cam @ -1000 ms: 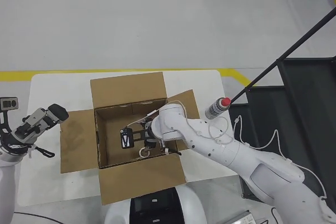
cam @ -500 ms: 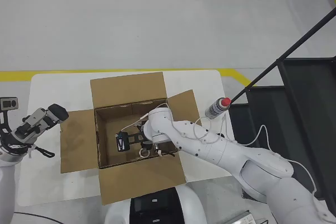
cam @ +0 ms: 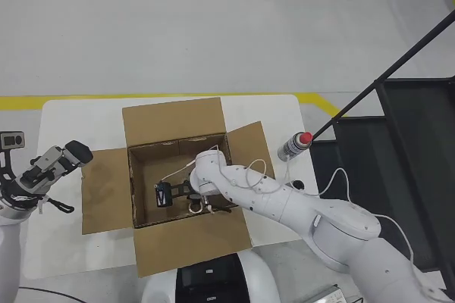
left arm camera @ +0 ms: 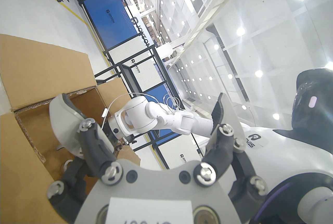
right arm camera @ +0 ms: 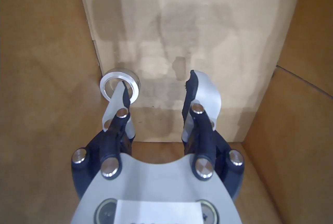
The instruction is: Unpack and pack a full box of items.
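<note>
Hovering inside the box (cam: 174, 121), right claw (right arm camera: 156, 80) closing near a ring (right arm camera: 104, 84), left claw (left arm camera: 140, 100) open.

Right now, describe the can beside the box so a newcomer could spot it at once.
Find the open cardboard box in the middle of the white table. Just beyond its right flap, near the table's edge, is the can. Its round grey body and red cap set it apart from the brown cardboard beside it.
</note>
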You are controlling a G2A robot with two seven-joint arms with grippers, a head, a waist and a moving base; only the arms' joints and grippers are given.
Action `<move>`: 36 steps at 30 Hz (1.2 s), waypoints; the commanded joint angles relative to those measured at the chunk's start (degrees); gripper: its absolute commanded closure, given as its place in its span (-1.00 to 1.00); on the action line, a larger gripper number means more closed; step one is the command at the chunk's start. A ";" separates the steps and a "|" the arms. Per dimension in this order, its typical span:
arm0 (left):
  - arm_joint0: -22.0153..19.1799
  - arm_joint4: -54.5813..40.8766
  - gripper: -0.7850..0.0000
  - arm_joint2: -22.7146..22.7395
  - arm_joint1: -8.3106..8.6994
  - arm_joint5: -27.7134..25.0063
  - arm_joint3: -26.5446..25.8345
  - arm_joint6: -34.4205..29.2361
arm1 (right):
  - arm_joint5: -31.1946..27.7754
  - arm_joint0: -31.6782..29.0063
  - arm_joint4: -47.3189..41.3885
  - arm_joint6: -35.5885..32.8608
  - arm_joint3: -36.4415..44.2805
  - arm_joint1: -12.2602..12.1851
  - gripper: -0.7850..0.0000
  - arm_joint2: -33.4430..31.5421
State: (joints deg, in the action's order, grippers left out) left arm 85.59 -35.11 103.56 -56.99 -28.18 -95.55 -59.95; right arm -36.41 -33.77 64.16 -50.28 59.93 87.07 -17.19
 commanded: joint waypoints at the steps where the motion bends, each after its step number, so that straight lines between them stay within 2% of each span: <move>1: 0.00 0.00 -1.00 0.00 0.00 0.00 0.00 0.00 | -0.34 -0.07 0.34 0.74 -0.89 0.52 -0.11 0.31; 3: 0.00 0.00 -1.00 0.00 0.00 0.00 0.00 0.00 | -0.66 -0.08 0.57 1.30 -1.76 0.98 -0.15 0.46; 6: 0.00 0.00 -1.00 0.00 0.00 0.00 0.00 0.00 | -0.98 0.03 0.86 1.75 -2.56 1.48 -0.33 0.41; 12: 0.00 0.00 -1.00 0.00 0.00 0.00 0.00 0.00 | -1.67 -0.04 1.59 1.00 -2.51 1.53 -0.25 -0.34; 17: 0.00 0.00 -1.00 0.00 0.00 0.00 0.00 0.00 | -2.56 -0.87 1.95 0.48 -2.58 1.24 -0.04 -0.89; 20: 0.00 0.00 -1.00 0.00 0.00 0.00 0.00 0.00 | -2.99 -1.33 2.11 0.23 -2.43 1.16 -0.04 -1.13; 25: 0.00 0.00 -1.00 0.00 0.00 0.00 0.00 0.00 | -3.38 -1.65 2.48 -0.45 -1.81 0.87 -0.22 -1.95; 36: 0.00 0.00 -1.00 0.00 0.00 0.00 0.00 0.00 | -4.61 -2.65 3.51 -2.69 -1.22 0.49 -0.07 -2.74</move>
State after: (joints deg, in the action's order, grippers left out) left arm 85.59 -35.11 103.56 -56.99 -28.18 -95.55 -59.95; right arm -40.94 -36.32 67.62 -53.06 58.89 87.51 -19.94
